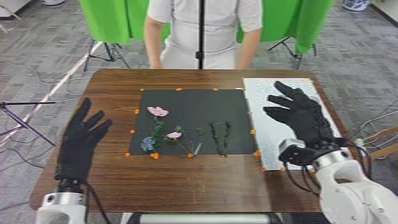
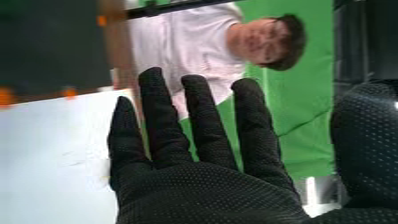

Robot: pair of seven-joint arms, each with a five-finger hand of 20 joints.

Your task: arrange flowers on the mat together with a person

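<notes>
On the brown table [image 1: 195,187] lies a black mat [image 1: 206,104], green cloth [image 1: 105,22] beyond.

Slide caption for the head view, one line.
Pink flowers on the dark mat, the robot's left hand and right hand open on either side.

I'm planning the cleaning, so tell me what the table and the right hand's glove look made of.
Table: apparently wood or veneer, brown, streaked, with a slight sheen. Glove on the right hand: matte black fabric, judging by its creases and tiny pale dots, possibly rubbery.
</notes>
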